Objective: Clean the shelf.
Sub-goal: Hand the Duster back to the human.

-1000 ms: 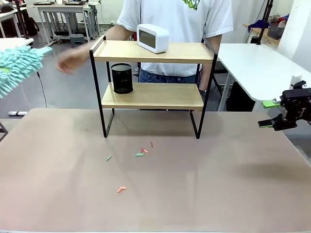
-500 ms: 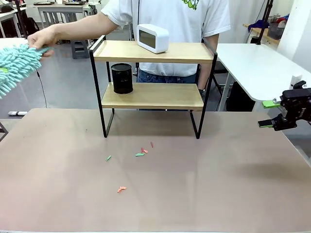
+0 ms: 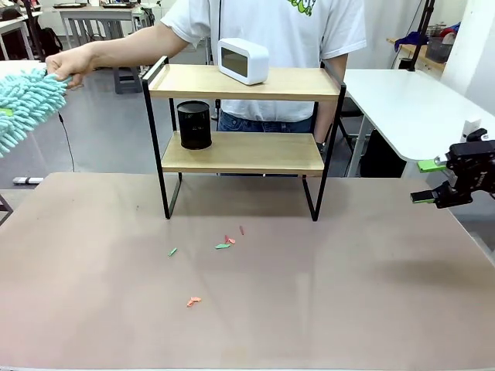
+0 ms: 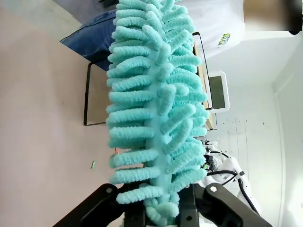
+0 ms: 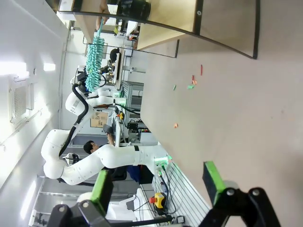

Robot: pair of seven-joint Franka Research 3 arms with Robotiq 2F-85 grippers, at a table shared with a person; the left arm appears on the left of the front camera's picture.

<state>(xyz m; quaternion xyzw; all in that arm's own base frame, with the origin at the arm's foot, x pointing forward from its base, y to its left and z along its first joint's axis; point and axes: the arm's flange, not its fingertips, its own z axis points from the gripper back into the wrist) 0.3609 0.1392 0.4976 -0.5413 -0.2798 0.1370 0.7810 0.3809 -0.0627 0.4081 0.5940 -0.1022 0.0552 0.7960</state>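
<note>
1. Since the earlier frame the person's hand (image 3: 68,63) has swung from mid-air to the upper left of the front view, closing on the tip of the teal duster (image 3: 27,108).
2. Our left gripper (image 4: 158,208) is releasing the duster's base from between its fingers; our right gripper (image 3: 448,185) idles wide apart, empty, at the right edge.
3. The shelf (image 3: 244,151) stands centre frame, a white clock (image 3: 243,60) on top, a black cup (image 3: 194,124) on the lower board.
4. We judge a handover: the person has hold of the duster, and our release is under way.
</note>
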